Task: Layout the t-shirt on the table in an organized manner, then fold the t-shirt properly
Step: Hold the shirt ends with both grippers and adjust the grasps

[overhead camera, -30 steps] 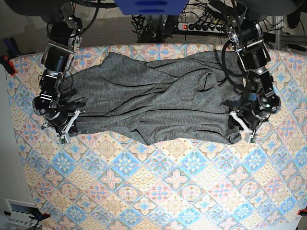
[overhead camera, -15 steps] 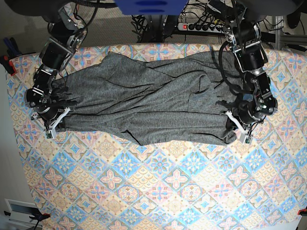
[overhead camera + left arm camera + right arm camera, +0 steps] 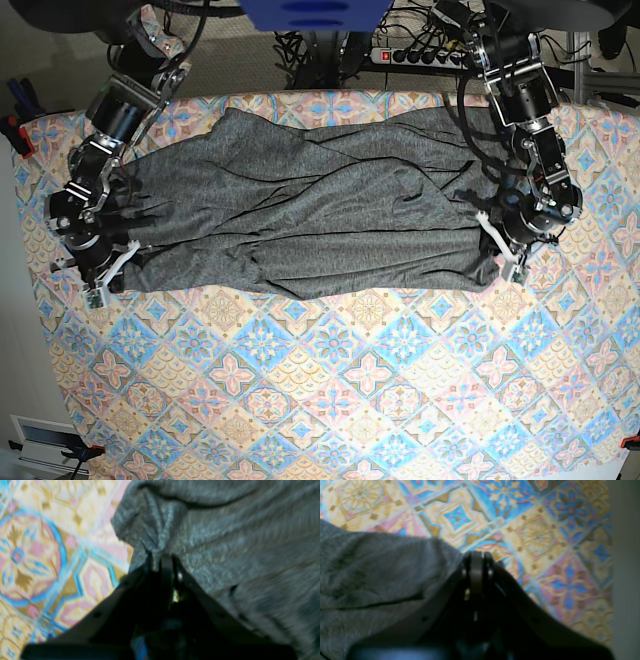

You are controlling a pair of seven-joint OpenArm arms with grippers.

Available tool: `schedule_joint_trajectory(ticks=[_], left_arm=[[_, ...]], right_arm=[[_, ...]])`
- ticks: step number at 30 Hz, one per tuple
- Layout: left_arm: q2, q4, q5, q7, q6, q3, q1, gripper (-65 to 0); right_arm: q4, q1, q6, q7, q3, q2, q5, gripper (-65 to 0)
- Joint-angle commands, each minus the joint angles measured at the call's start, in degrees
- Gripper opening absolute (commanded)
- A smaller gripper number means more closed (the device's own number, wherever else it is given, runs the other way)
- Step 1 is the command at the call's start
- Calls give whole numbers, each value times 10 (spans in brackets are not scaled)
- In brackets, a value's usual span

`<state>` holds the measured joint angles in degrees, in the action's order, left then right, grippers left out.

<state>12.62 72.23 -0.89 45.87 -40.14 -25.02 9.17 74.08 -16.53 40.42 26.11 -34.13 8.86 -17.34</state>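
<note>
The dark grey t-shirt (image 3: 310, 220) lies stretched sideways across the far half of the table (image 3: 350, 400), still creased with long diagonal folds. At the shirt's right end in the base view, my left gripper (image 3: 505, 262) is shut on its lower corner. In the left wrist view its fingertips (image 3: 160, 557) pinch a bunched tuck of t-shirt (image 3: 237, 542). My right gripper (image 3: 100, 285) is shut at the opposite lower corner. In the right wrist view the gripper (image 3: 477, 555) is closed, with the t-shirt (image 3: 370, 567) edge drawn up to its tips.
Behind the table's far edge are a power strip (image 3: 420, 55) and tangled cables. A red clamp (image 3: 12, 130) sits at the table's left edge, where the grey floor (image 3: 625, 567) begins close beside my right gripper. The patterned table (image 3: 37, 542) reaches toward the camera.
My left gripper has closed on the shirt's corner. Both grippers have moved apart, the right one toward the table's left edge, pulling the shirt wider and flatter.
</note>
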Motion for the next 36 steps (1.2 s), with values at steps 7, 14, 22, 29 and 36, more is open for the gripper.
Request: schedule_joint_trajectory(ticks=[7,14,22,29,36], left_arm=[[3,16,43,-3,1,1,11,-392],[3,92,12,2,1,2,-3,-312],[3,132,-28,-4,1,1,5,-309],[5,3,-22,-5,1,1,102,-309],[2,-103,27,-70,1,3,141,-309]], right_arm=[[1,-9,-4,-19,-1,-6,11,-650],[-28,-9,-4,-21,-1,-5,10,-650],[-28,-10,-4,-22,0,-4,-17,-650],[-28,-10,-4,-22,0,-5,-41,-650],[-28,-10,-4,-22,0,-5,-41,-650]])
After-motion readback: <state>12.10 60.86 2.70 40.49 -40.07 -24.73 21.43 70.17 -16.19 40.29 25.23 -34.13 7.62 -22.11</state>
